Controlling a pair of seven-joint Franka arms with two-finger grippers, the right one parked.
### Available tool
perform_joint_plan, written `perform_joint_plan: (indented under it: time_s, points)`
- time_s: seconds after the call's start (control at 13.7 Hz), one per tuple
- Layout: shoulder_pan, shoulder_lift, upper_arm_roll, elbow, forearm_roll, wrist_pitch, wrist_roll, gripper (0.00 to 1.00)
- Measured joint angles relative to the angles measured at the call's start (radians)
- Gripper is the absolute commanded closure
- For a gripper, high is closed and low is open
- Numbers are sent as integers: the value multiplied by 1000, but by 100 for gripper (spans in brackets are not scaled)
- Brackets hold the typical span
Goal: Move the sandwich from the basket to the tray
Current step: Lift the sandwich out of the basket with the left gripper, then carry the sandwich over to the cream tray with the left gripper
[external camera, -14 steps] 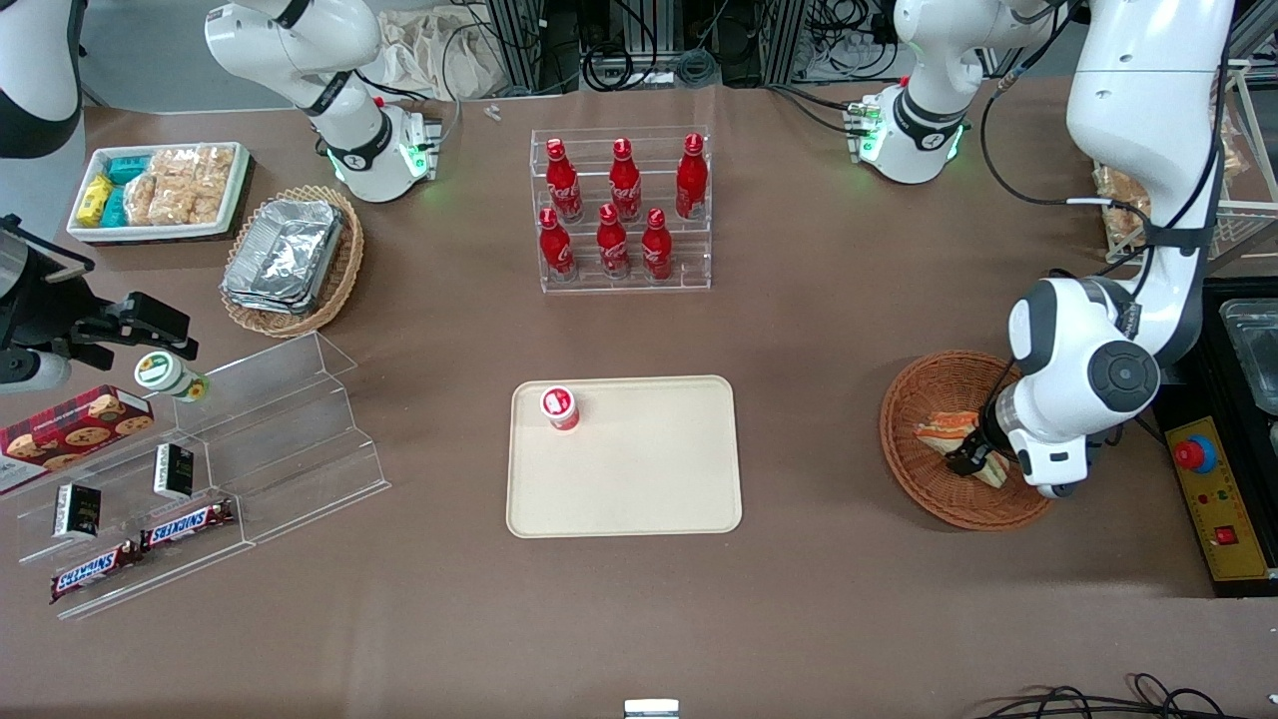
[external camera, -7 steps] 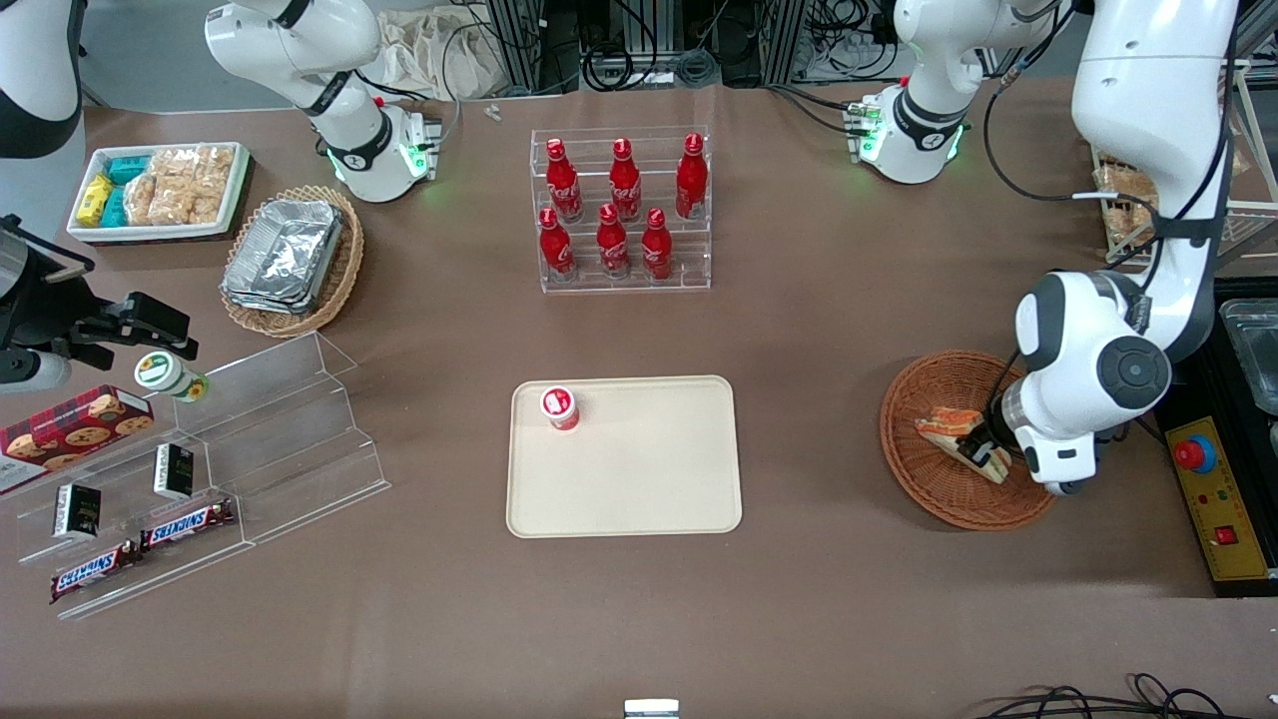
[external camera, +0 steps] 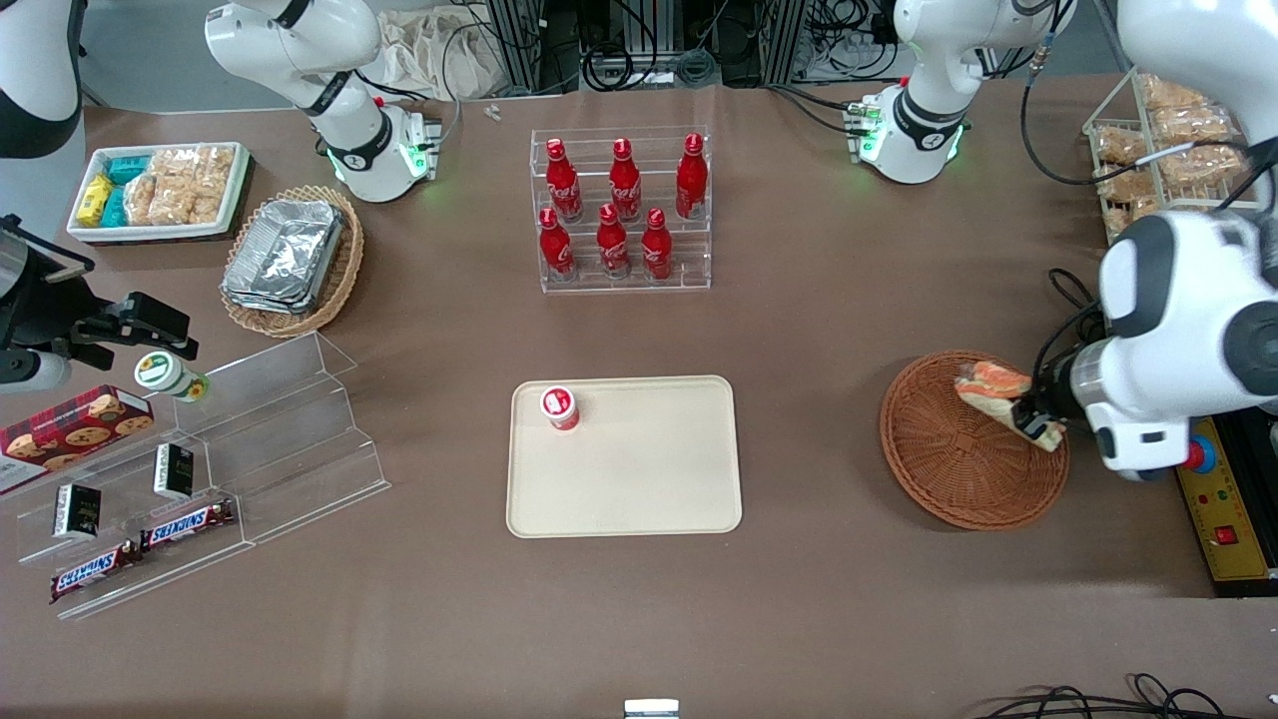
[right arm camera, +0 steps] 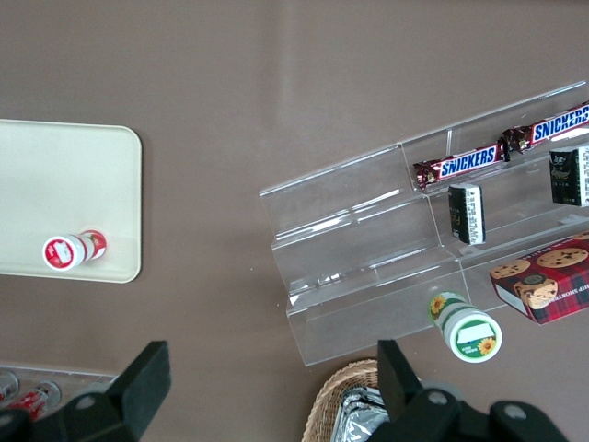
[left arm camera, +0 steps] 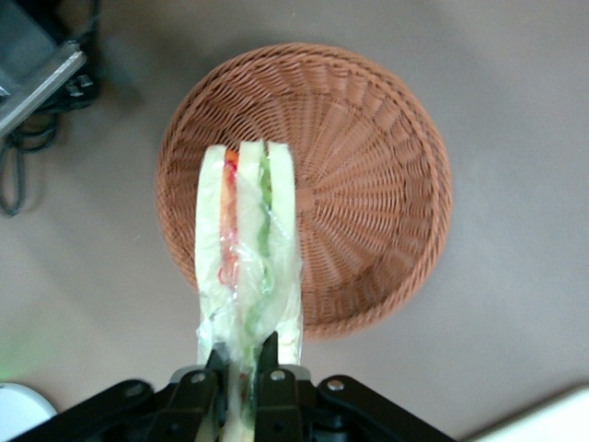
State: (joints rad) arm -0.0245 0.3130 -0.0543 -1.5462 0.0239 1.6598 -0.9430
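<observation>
Tool [left arm camera: 244, 368] grips sandwich [left arm camera: 247, 258] above bare basket [left arm camera: 368, 184].

A robotics lab dressed as a shop, my brown counter [external camera: 819, 300] stocked with cola bottles [external camera: 619, 210] in an acrylic rack, Snickers bars [external camera: 140, 544] toward the parked arm's end, cables [external camera: 639, 40] above the rack, emergency-stop box [external camera: 1213, 499] beside my arm

The sandwich [external camera: 998, 391] is lifted out of the basket [external camera: 949, 469], where it lay a second ago, and is now held clamped in the gripper [external camera: 1038, 424] above the basket's right rim. The gripper is raised.
</observation>
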Motion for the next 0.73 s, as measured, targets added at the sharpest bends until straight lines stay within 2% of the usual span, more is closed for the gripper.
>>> perform_joint_plan:
  time_s: [0.29, 0.73]
  points:
    - [-3, -2, -86, 101, -28, -102, 34, 100]
    - [-26, 5, -190, 107, -20, -110, 290, 100]
